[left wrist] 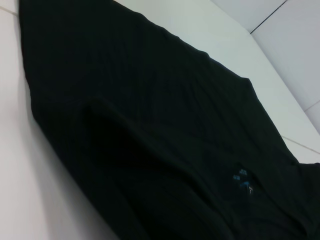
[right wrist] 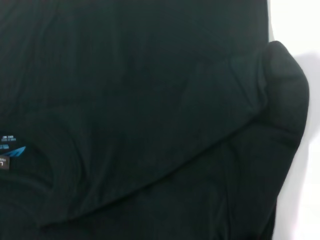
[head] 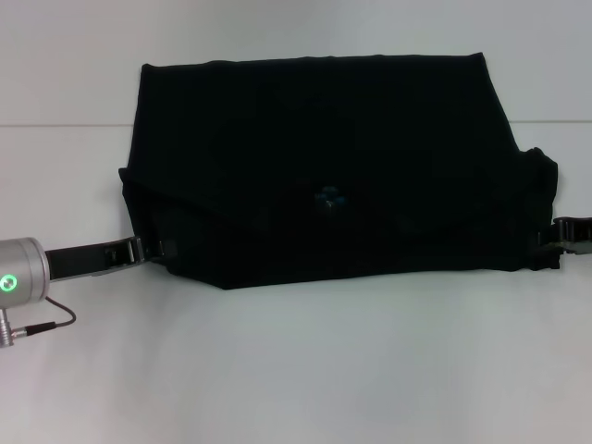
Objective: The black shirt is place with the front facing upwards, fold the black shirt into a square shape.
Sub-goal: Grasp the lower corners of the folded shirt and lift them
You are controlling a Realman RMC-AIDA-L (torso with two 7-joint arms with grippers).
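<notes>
Black shirt (head: 333, 166) folded into wide band, blue label (head: 329, 198) showing.

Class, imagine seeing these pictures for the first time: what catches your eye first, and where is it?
The large black cloth shirt dominates the white table, lying partly folded into a wide slab, its small blue neck label near the middle. The left gripper sits at its left edge and the right gripper at its right edge.

Even, bright overhead light washes the white table (head: 296, 370) nearly shadowless; the black shirt (head: 333, 176) reads as a detail-poor dark mass, faint folds emerging only in soft wrist views.
</notes>
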